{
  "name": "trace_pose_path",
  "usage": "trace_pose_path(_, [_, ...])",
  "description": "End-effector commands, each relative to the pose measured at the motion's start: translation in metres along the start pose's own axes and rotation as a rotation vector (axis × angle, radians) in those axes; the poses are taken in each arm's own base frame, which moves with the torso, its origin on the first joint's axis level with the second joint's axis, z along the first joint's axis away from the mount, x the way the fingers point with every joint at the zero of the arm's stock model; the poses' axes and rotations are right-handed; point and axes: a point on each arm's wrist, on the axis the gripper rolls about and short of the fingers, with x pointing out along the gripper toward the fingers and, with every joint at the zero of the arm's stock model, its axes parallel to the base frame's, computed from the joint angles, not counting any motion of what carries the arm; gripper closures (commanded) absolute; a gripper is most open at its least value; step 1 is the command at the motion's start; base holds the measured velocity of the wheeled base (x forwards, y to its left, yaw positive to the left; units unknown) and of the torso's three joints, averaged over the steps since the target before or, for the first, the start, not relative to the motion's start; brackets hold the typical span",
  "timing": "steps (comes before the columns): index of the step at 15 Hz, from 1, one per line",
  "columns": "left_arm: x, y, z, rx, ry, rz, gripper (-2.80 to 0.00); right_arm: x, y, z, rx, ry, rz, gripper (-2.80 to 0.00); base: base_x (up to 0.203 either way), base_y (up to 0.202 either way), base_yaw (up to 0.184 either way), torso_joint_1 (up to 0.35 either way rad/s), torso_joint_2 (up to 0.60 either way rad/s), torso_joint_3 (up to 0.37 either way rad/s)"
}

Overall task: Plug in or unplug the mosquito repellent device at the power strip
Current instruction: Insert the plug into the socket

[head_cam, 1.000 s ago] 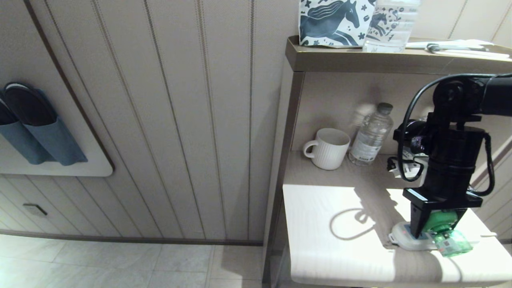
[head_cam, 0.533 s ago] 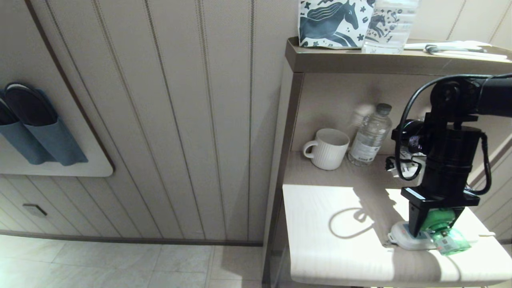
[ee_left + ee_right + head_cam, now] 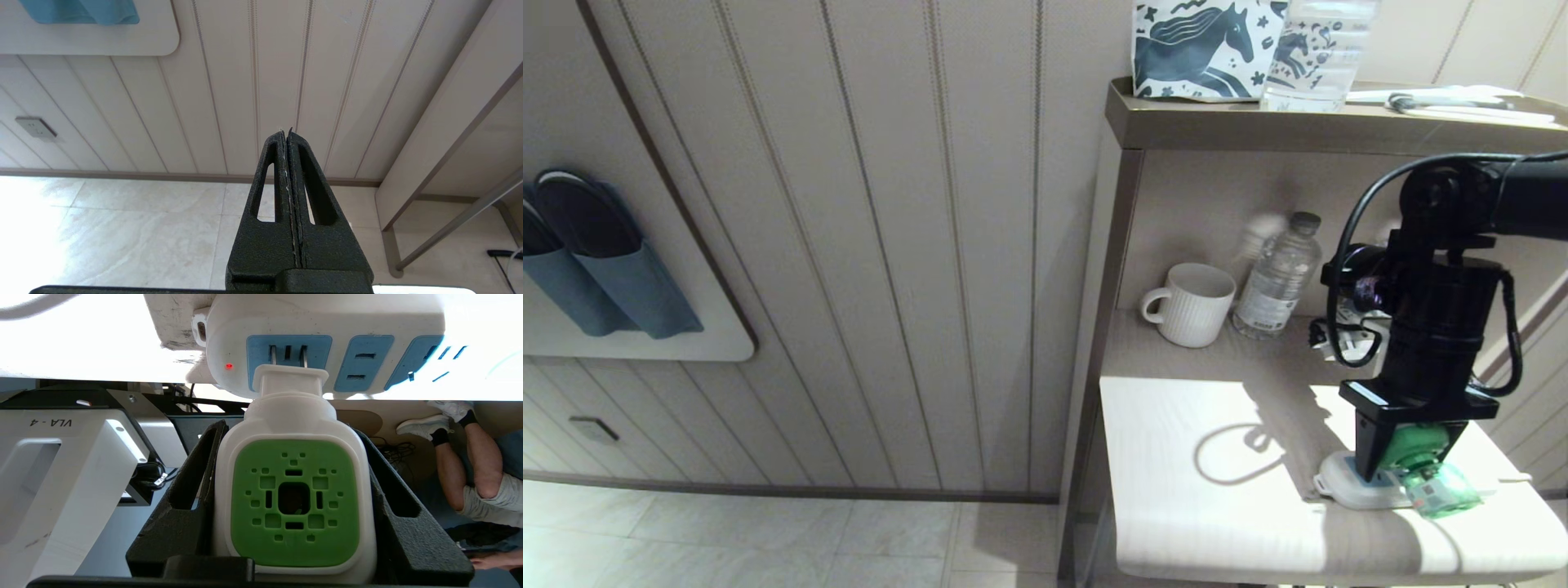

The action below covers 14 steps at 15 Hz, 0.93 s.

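Right gripper (image 3: 294, 506) clamps the mosquito repellent device (image 3: 294, 498); its prongs sit partly inside the power strip (image 3: 327, 318), near right. Left gripper (image 3: 289, 139) parked, fingers pressed together.

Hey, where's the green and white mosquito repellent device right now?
The green and white mosquito repellent device sits low on the right of the head view, clamped in the right gripper, its prongs partly in the end socket of the white power strip.
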Motion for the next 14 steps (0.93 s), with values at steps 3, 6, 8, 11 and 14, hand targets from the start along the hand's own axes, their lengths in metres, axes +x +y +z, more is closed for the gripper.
trace_pose_path(3, [0.0, 0.0, 0.0, 0.0, 0.001, 0.001, 0.0, 0.007, -0.001, 0.005, 0.008, 0.062, -0.005, 0.0, 0.0, 0.0, 0.0, 0.0, 0.0, 0.0])
trace_pose_path(6, [0.0, 0.0, 0.0, 0.0, 0.001, 0.0, 0.0, 0.014, -0.002, 0.01, 0.015, 0.083, -0.009, 0.0, 0.0, 0.0, 0.0, 0.0, 0.0, 0.0])
trace_pose_path(8, [0.0, 0.0, 0.0, 0.0, 0.001, 0.001, 0.0, 0.017, -0.001, 0.012, 0.016, 0.094, -0.011, 0.0, 0.0, 0.0, 0.0, 0.0, 0.0, 0.0])
trace_pose_path(11, [0.0, 0.0, 0.0, 0.0, 0.001, 0.001, 0.0, 0.019, -0.004, 0.012, 0.024, 0.107, -0.011, 0.0, 0.0, 0.0, 0.0, 0.0, 0.0, 0.0])
trace_pose_path(14, [0.0, 0.0, 0.0, 0.0, 0.001, 0.0, 0.0, 0.025, -0.004, 0.017, 0.025, 0.125, -0.011, 0.0, 0.0, 0.0, 0.0, 0.0, 0.0, 0.0])
